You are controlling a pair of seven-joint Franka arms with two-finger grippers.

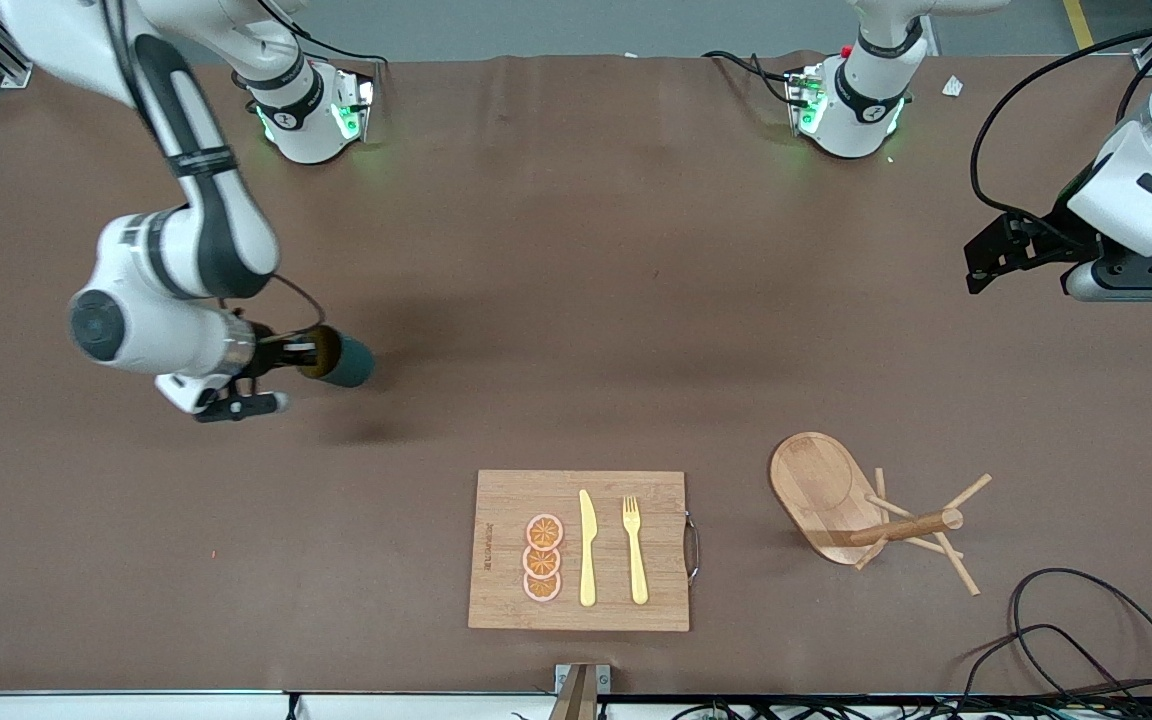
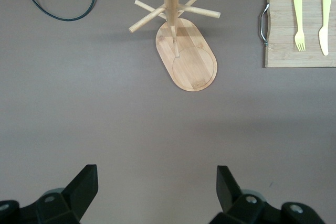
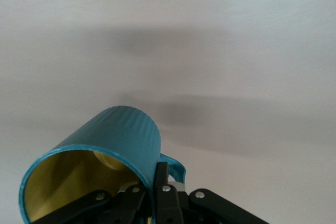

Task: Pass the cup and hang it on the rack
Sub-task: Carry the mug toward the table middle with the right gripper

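The dark teal cup (image 1: 344, 360) with a mustard-yellow inside is held on its side in the air by my right gripper (image 1: 304, 352), over bare table toward the right arm's end. In the right wrist view the right gripper (image 3: 152, 176) is shut on the wall of the cup (image 3: 113, 140), one finger inside the rim and one outside beside the small handle. The bamboo rack (image 1: 876, 512) stands near the front edge toward the left arm's end. My left gripper (image 1: 986, 262) hangs open and empty in the air, and its wrist view shows the left gripper (image 2: 156, 178) and the rack (image 2: 181, 45).
A rectangular wooden cutting board (image 1: 496, 590) with orange slices (image 1: 542, 558), a yellow knife (image 1: 587, 548) and a yellow fork (image 1: 635, 550) lies near the front edge at the middle. Black cables (image 1: 1086, 640) loop at the front corner by the rack.
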